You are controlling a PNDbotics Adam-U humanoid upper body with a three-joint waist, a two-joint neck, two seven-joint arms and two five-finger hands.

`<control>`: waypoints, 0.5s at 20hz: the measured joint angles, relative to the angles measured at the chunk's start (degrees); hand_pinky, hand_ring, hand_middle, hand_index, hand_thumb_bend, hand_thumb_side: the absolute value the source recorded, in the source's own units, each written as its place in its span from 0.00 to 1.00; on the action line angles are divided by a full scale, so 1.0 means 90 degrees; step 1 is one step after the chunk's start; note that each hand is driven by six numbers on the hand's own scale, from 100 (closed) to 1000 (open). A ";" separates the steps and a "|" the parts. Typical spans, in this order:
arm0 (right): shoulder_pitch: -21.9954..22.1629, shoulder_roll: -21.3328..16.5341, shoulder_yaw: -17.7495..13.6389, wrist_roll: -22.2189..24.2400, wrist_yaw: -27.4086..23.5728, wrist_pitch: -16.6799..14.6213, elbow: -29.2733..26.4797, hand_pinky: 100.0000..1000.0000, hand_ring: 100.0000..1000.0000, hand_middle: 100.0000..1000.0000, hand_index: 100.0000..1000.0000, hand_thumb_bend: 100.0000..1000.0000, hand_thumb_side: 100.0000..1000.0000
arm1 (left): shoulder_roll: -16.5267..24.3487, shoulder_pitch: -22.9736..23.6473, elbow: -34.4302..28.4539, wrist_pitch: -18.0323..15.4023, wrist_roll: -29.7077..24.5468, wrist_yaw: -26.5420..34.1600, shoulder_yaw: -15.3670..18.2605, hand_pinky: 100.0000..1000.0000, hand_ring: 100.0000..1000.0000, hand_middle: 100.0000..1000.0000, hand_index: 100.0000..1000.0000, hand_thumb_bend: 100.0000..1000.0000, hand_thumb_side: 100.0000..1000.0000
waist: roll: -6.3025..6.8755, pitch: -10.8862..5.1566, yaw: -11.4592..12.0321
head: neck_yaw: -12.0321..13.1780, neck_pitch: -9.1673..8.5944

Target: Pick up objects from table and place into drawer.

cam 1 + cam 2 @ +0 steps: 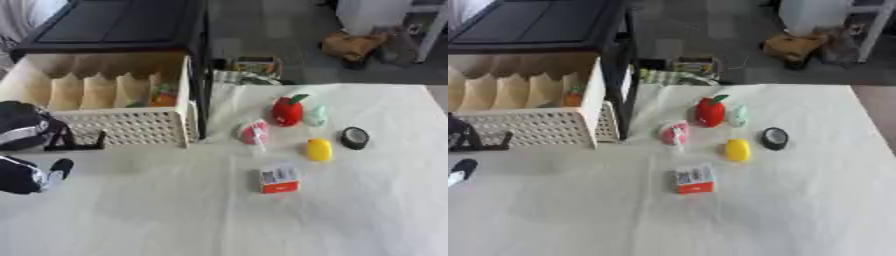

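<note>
Far right of hand (pixel 31 172): box (pixel 280 178).

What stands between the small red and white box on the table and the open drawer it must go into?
Nothing lies on the cloth between the box and the drawer. Only the drawer's perforated front wall must be cleared from above. The pink item sits to the side, by the drawer's corner. The left hand is beside the drawer front.

Drawer (pixel 527 127) stands open at table (pixel 798 210) left edge, orange item (pixel 575 97) inside. Red fruit (pixel 710 111), yellow piece (pixel 738 149), black disc (pixel 774 138) and small box (pixel 695 179) lie apart on the table.
</note>
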 measured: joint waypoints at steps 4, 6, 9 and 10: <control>-0.0002 0.0001 0.0000 -0.0004 0.0000 -0.0001 0.0000 0.70 0.54 0.46 0.69 0.37 0.70 | 0.0027 0.0032 0.0041 0.0022 0.0022 -0.0073 0.0018 0.00 0.00 0.00 0.97 0.01 0.34 | 0.0000 -0.0001 -0.0005 | 0.0002 0.0000; -0.0003 0.0004 0.0000 -0.0005 0.0000 -0.0001 0.0000 0.70 0.54 0.46 0.69 0.37 0.70 | 0.0029 0.0032 0.0062 0.0028 0.0020 -0.0041 0.0018 0.00 0.00 0.00 1.00 0.01 0.34 | -0.0001 -0.0001 -0.0013 | 0.0004 0.0000; -0.0003 0.0013 0.0000 -0.0005 0.0000 -0.0001 0.0000 0.70 0.54 0.46 0.69 0.37 0.71 | 0.0029 0.0031 0.0078 0.0078 0.0008 0.0177 0.0018 0.00 0.00 0.00 1.00 0.01 0.34 | -0.0005 -0.0001 -0.0025 | 0.0006 -0.0001; -0.0003 0.0014 0.0000 -0.0005 0.0000 -0.0001 0.0000 0.70 0.54 0.46 0.69 0.37 0.71 | 0.0029 0.0031 0.0076 0.0104 0.0017 0.0271 0.0018 0.00 0.00 0.00 1.00 0.01 0.34 | -0.0007 -0.0001 -0.0026 | 0.0006 -0.0001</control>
